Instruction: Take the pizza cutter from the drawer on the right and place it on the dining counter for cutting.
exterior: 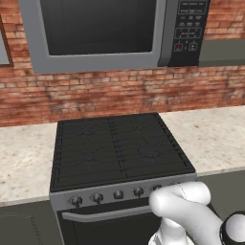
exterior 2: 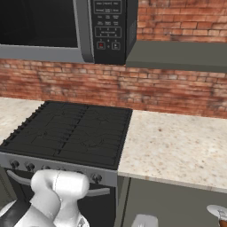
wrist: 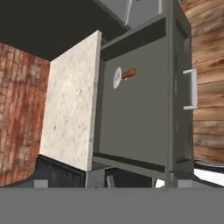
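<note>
The drawer (wrist: pixel 135 118) stands pulled open, a grey box under the beige stone top, with its front and slim handle (wrist: pixel 190 89) on the right of the hand view. The pizza cutter (wrist: pixel 124 75) lies on the drawer floor near the far end, its white round blade beside a stubby reddish-brown handle. It also shows at the bottom right corner of the right base view, as the pizza cutter (exterior 2: pixel 219 213). My gripper (wrist: pixel 101 183) is open and holds nothing. It hangs well short of the cutter, outside the drawer's near end. The dining counter is out of view.
The black stove (exterior: pixel 119 148) with its knob row and oven bar handle (exterior: pixel 105 214) sits to the left of the drawer. Beige stone top (exterior 2: pixel 177 146) flanks it. A microwave (exterior: pixel 100 28) hangs above against the brick wall. My white arm (exterior: pixel 186 210) is low in front of the oven.
</note>
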